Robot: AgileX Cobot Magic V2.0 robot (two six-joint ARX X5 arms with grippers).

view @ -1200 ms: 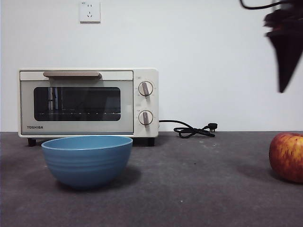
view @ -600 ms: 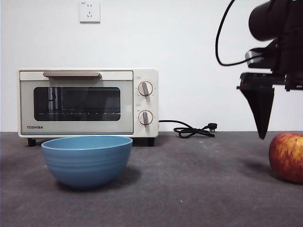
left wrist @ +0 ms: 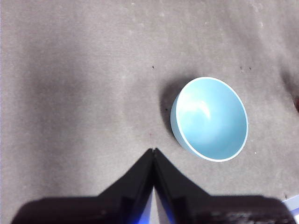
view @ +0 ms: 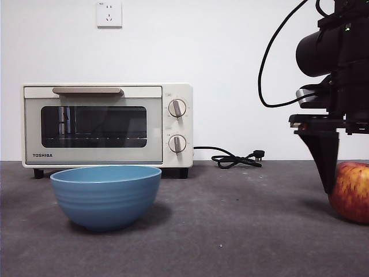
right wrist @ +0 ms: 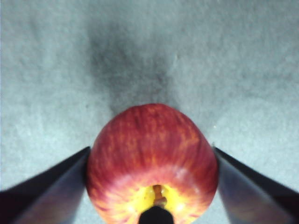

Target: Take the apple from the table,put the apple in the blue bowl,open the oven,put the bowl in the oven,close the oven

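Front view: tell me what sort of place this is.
Probably a robot test bench staged as a kitchen counter, not a real kitchen: a toaster oven with its cord lying unplugged, a blue bowl and an apple on a dark grey table against a bare white wall with one socket.

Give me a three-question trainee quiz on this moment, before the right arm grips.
1. True or false: the oven door is open.
2. The right gripper has a jaw on either side of: A) the blue bowl B) the apple C) the cord
3. Fill in: the left gripper hangs above the table with its jaws ____.

Key: 1 false; 2 B; 3 shut.
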